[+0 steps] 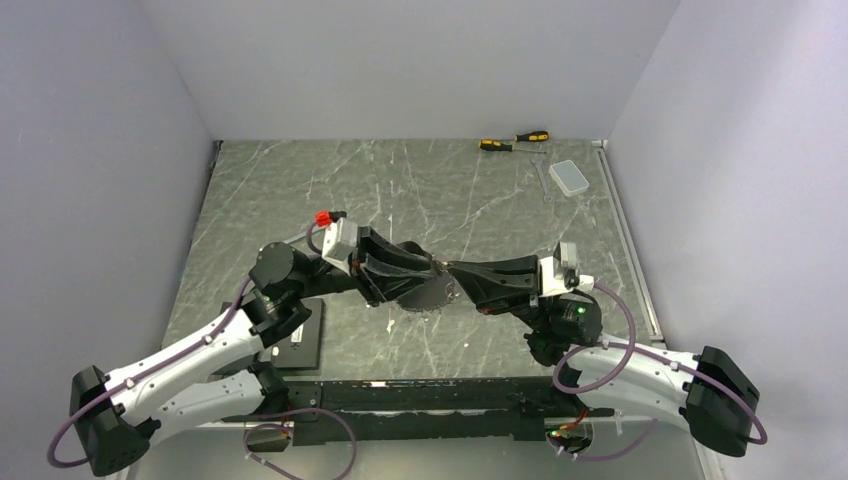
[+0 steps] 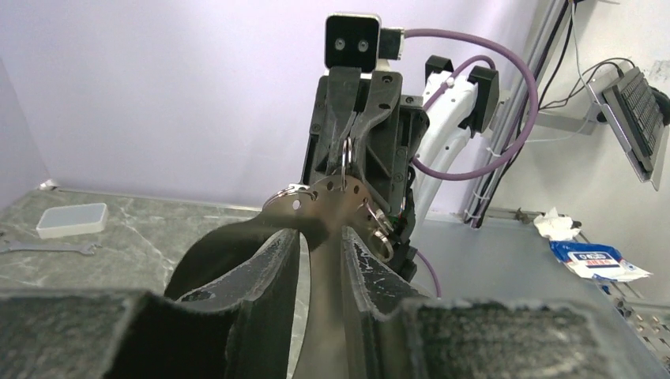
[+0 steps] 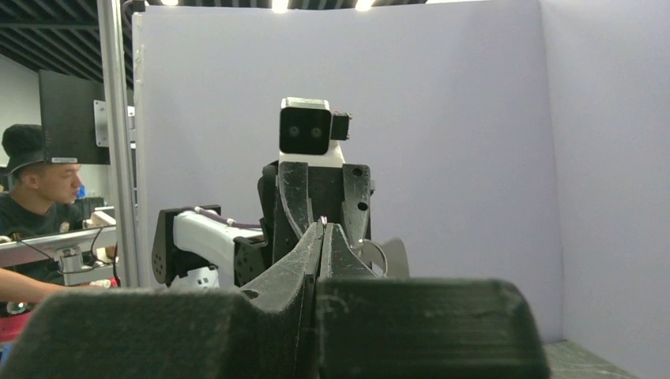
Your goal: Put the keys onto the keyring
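Our left gripper is part open around the keyring, whose holed rim juts just beyond its fingertips. Meeting it tip to tip, our right gripper is pinched on a small silver ring, held right at that rim.

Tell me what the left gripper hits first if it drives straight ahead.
The right gripper, facing it just beyond the keyring that the right gripper holds; the gap looks small, though depth is unclear.
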